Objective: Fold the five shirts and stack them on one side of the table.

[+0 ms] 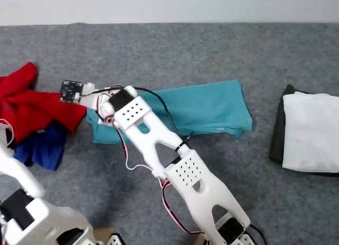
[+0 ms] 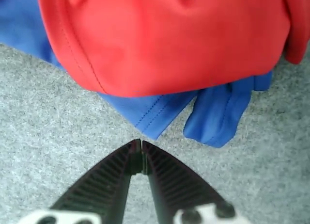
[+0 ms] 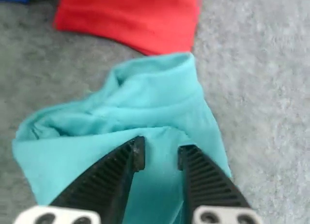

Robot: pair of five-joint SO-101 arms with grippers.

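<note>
A teal shirt (image 1: 206,107) lies stretched across the middle of the grey table, bunched at its left end. My right gripper (image 3: 160,158) is open over that bunched end (image 3: 121,112), its fingers low on the cloth; in the high view it (image 1: 94,104) sits at the shirt's left edge. A crumpled red shirt (image 1: 32,104) lies at the far left on a blue shirt (image 1: 45,147). My left gripper (image 2: 141,156) is shut and empty just above the carpet, a little short of the blue shirt's (image 2: 213,112) hem, with the red shirt (image 2: 169,40) beyond.
A folded white shirt (image 1: 311,131) rests on a dark shirt (image 1: 276,133) at the right edge. The red shirt's corner (image 3: 131,15) nearly touches the teal one. The right arm (image 1: 180,171) crosses the front middle. Bare grey carpet (image 1: 159,49) runs along the back.
</note>
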